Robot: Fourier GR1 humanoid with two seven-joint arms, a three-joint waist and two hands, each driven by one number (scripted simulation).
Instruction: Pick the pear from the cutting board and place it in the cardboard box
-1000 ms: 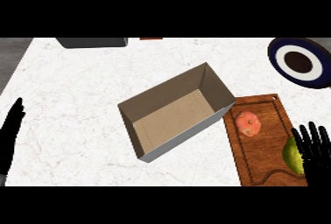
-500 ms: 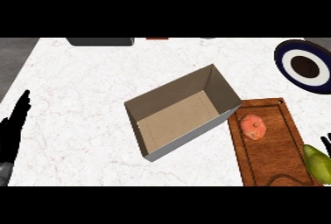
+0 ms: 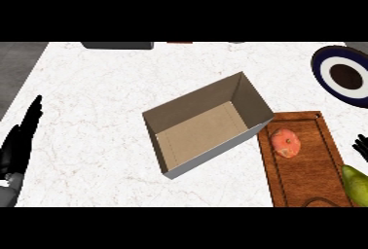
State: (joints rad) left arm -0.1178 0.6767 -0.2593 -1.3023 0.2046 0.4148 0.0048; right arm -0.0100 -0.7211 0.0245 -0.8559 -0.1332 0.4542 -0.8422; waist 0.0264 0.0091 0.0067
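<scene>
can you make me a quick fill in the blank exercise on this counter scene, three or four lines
1. The open brown cardboard box holds ____.
2. The round pinkish-orange fruit lies on the wooden ____.
3. The yellow-green pear lies at the brown wooden cutting board's ____ edge.
4. The blue and white round plate sits at the view's upper ____.

Missing words: nothing; cutting board; right; right
</scene>
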